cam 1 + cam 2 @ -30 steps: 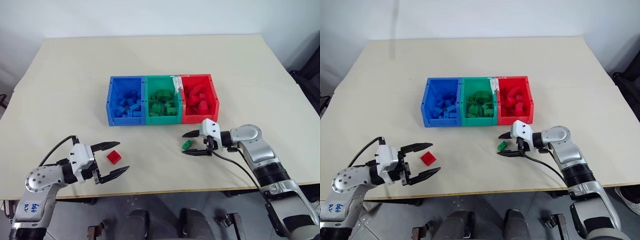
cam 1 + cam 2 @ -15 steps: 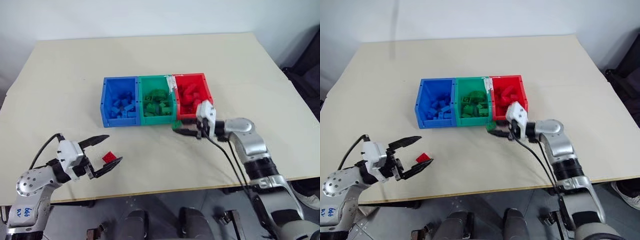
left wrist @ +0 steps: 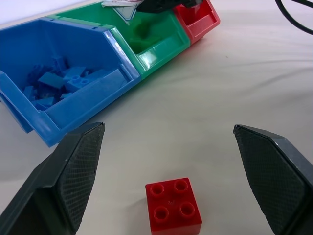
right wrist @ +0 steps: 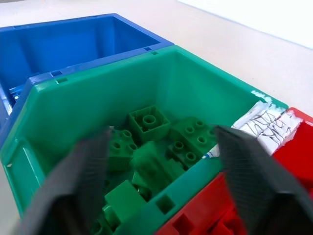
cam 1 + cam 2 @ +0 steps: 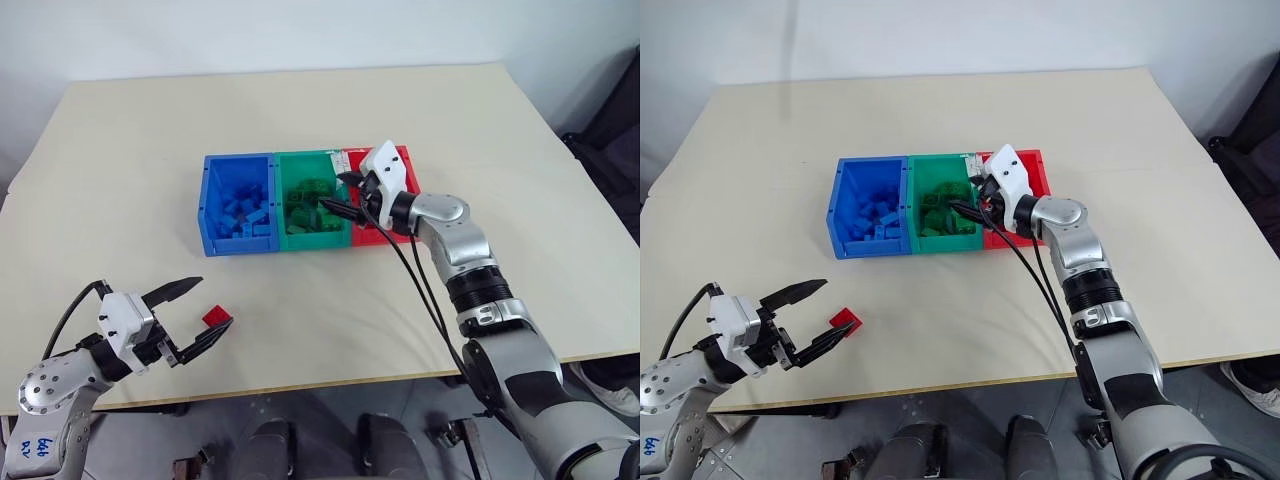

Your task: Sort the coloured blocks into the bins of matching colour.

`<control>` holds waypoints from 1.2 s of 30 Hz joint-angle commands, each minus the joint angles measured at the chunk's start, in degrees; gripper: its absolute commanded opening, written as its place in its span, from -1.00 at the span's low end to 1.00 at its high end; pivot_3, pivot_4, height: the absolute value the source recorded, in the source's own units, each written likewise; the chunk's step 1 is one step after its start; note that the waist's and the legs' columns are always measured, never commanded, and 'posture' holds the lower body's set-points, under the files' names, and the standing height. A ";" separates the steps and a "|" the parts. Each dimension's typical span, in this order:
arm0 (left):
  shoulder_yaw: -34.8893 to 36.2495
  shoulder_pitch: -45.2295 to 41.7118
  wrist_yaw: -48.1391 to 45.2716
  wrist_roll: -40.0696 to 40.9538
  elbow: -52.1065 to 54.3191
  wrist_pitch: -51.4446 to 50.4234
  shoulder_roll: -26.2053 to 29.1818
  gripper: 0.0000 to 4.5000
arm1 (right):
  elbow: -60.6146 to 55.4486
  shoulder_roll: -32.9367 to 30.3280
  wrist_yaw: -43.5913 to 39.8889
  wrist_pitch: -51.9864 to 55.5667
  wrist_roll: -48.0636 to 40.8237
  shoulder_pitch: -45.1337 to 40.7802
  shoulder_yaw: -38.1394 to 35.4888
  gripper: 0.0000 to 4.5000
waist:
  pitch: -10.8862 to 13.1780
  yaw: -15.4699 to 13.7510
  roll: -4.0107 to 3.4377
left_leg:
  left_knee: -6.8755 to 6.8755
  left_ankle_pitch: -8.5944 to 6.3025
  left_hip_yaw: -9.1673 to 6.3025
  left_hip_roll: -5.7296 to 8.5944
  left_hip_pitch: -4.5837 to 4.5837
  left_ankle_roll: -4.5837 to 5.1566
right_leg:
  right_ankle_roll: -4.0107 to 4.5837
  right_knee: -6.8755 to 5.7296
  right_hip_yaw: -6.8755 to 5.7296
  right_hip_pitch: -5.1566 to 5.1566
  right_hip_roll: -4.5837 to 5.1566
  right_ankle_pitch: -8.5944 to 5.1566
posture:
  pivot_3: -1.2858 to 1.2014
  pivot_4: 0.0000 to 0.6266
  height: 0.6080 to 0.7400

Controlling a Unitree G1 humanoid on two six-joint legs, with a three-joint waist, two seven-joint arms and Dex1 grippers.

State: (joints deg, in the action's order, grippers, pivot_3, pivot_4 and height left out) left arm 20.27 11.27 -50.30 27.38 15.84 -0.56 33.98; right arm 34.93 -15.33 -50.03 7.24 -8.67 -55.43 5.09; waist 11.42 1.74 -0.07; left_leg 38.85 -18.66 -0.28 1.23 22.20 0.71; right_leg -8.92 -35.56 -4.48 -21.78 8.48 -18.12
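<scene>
The bins stand joined in a row mid-table: blue (image 5: 205, 215), green (image 5: 312, 157) and red (image 5: 407, 163). My right gripper (image 5: 331, 190) hovers over the green bin's right side, open, with nothing between its fingers (image 4: 254, 181). Under it, several green blocks (image 4: 149, 122) lie inside the green bin (image 4: 98, 68). One red block (image 5: 212, 317) lies on the table near the front left. My left gripper (image 5: 216, 301) is open around it, one finger (image 3: 73, 171) on each side and neither touching the red block (image 3: 173, 205).
Blue bricks fill the blue bin (image 4: 58, 44) and red bricks the red bin (image 4: 293, 147). A white scribbled label (image 4: 264, 120) sits on the wall between green and red. A black cable (image 5: 420, 290) hangs from my right arm. The table's front edge (image 5: 330, 385) is close to the left gripper.
My right gripper rose from the table with the green block, swung over the green bin and opened. The left gripper stayed open around the red block. The camera shifted.
</scene>
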 commanded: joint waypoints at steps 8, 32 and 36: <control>10.68 6.77 0.78 3.72 0.27 0.27 0.42 1.00 | -21.18 -11.03 -26.66 -7.98 -13.44 16.48 -3.43 0.99 | 0.00 -0.24 0.01 | -0.01 -0.05 -0.02 0.01 0.01 0.07 | 0.00 0.09 -0.02 0.06 0.02 0.00 | 0.03 -0.52 1.00; 9.65 16.39 0.08 3.17 9.77 -10.49 4.33 1.00 | -29.50 -24.09 -37.42 -9.08 -21.15 37.16 -10.35 0.99 | 0.00 -1.87 0.01 | 0.00 -0.23 0.14 -0.16 -0.07 0.08 | 0.02 0.79 0.01 0.22 0.09 0.03 | 0.03 -0.52 1.00; 3.50 9.37 5.71 -1.06 12.44 -16.67 7.23 1.00 | -31.75 -24.79 -34.75 -8.32 -21.51 39.41 -11.98 0.99 | 0.00 -1.82 0.01 | 0.04 -0.22 0.16 -0.14 -0.08 0.07 | 0.01 0.72 0.00 0.25 0.06 0.03 | 0.03 -0.52 1.00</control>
State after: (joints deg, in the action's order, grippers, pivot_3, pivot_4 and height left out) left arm 24.62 21.76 -47.12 27.87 26.77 -14.99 40.28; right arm 6.24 -38.92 -85.46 -1.10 -28.57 -16.47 -5.16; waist 11.41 -0.09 -0.06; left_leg 38.90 -18.88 -0.08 1.10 22.11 0.78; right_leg -8.91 -34.91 -4.46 -21.53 8.52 -18.09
